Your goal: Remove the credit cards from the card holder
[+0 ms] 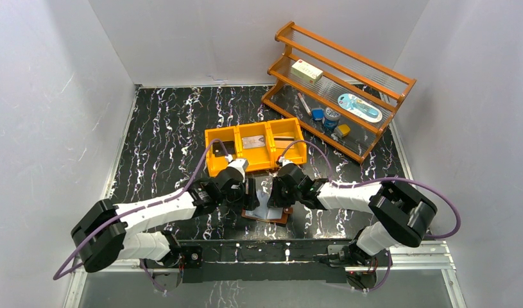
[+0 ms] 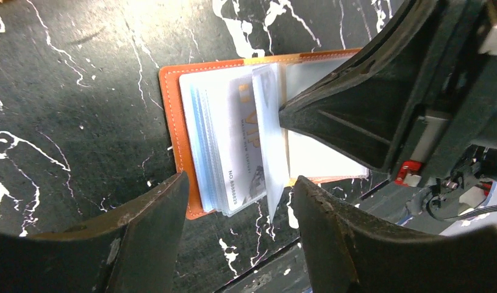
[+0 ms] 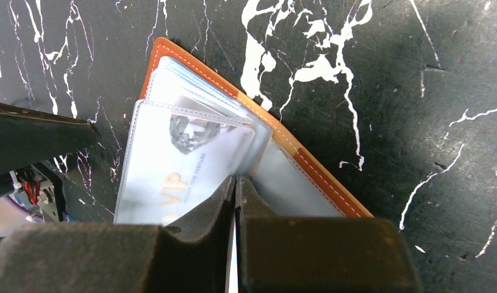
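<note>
The card holder (image 1: pixel 272 215) lies open on the black marbled table, its brown leather (image 3: pixel 319 172) under a stack of pale clear sleeves. A silvery credit card marked VIP (image 2: pixel 243 137) sits inside the top flat sleeve. One sleeve (image 2: pixel 269 140) stands upright, and my right gripper (image 3: pixel 236 180) is shut on its edge. My left gripper (image 2: pixel 239 186) hangs open over the holder's near edge, one finger on each side of the sleeve stack, touching nothing. Flat cards lie in the orange bin: a grey one (image 1: pixel 252 142) and a dark one (image 1: pixel 288 142).
The orange three-compartment bin (image 1: pixel 215 154) stands just behind the two grippers. A wooden rack (image 1: pixel 339 90) with small items is at the back right. The metal rail of the table's near edge (image 2: pixel 276 268) runs close below the holder. White walls enclose the table.
</note>
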Controlling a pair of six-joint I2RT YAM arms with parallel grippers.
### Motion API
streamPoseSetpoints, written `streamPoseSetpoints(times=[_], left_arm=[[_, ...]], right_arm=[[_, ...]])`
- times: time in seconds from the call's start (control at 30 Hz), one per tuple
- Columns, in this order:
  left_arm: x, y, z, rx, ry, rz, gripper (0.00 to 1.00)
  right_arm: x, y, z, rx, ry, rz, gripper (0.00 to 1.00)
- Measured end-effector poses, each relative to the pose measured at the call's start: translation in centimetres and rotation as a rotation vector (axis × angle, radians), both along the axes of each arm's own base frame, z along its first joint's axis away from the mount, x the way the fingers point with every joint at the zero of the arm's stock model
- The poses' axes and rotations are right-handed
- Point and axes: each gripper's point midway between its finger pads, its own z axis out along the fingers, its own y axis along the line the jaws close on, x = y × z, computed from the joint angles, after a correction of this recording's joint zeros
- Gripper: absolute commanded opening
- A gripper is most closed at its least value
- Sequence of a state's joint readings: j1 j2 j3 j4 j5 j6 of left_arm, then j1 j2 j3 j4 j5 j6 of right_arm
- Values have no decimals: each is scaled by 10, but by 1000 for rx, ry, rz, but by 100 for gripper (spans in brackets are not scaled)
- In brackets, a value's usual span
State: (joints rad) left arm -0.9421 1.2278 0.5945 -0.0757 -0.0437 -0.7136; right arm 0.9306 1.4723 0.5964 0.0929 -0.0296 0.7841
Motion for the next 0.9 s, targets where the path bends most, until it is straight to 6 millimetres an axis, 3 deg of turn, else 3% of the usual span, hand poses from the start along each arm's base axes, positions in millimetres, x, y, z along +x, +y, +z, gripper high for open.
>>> streamPoseSetpoints(times=[0.2,0.63,0.9], left_arm=[[4,-2,12,-25,-29,8,60],[-7,-25,6,-84,35,-92,42],[-17,-38,-1,-122,90,-154,30]], right_arm=[[0,2,0,10,2,1,13],[1,3,0,19,6,0,14],[1,4,2,37,14,6,25]])
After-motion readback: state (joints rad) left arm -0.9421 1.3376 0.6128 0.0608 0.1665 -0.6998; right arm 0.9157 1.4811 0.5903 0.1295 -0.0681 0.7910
